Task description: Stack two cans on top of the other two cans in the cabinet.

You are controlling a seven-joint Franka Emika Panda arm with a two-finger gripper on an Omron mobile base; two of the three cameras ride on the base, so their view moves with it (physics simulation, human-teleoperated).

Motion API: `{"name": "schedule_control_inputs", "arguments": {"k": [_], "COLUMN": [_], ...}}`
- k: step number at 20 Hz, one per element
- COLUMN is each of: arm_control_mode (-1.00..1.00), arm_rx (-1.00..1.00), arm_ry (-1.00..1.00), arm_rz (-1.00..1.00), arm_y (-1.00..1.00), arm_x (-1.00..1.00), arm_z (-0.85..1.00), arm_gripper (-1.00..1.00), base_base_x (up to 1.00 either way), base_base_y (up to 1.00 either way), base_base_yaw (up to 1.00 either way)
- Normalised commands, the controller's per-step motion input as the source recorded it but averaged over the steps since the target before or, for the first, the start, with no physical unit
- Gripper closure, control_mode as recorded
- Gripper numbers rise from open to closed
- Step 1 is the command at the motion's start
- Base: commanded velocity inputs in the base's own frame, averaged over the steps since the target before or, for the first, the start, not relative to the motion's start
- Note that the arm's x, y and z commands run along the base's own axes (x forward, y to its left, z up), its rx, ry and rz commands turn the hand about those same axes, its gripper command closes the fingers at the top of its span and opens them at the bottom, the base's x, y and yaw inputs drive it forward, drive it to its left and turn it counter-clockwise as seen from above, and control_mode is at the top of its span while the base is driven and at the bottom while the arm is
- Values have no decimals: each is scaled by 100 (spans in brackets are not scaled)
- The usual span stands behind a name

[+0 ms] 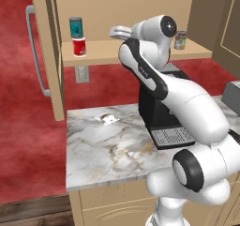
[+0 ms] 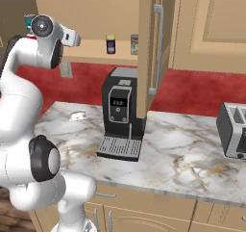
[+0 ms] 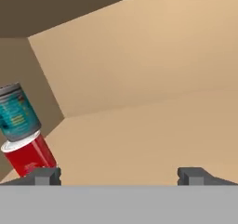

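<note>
In the open cabinet (image 1: pixel 105 51) the teal can (image 1: pixel 75 26) stands stacked on the red can (image 1: pixel 79 47) at the shelf's left end. The hand view has this pair at its left edge, teal can (image 3: pixel 16 112) over red can (image 3: pixel 30 156). The pale silvery can (image 1: pixel 180 40) stands at the right end of the shelf. From the right side, the dark blue can (image 2: pixel 111 44) stands just left of the silvery can (image 2: pixel 134 44). My gripper (image 3: pixel 119 176) is open with nothing between its fingers. It hovers at shelf height, right of the stacked pair (image 1: pixel 115 32).
A black coffee machine (image 2: pixel 119 111) stands on the marble counter (image 1: pixel 103 150) under the shelf. A toaster (image 2: pixel 233 130) sits at the right. A small white packet (image 1: pixel 107 118) lies near the counter's back edge. Open cabinet doors with grey bar handles (image 1: pixel 33 51) (image 2: pixel 157 48) flank the shelf.
</note>
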Motion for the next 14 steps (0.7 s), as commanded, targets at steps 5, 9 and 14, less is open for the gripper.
{"name": "schedule_control_inputs", "arguments": {"k": [5,9,14], "arm_control_mode": [-100,-100,-100], "arm_rx": [0,0,0], "arm_ry": [8,9,8], "arm_rz": [-22,-18,-14], "arm_y": [-64,-66,-64], "arm_x": [-17,-8,-9], "arm_z": [0,0,-1], "arm_gripper": [-100,-100,-100], "base_base_x": [0,0,0], "base_base_y": [0,0,0], "base_base_yaw": [0,0,0]}}
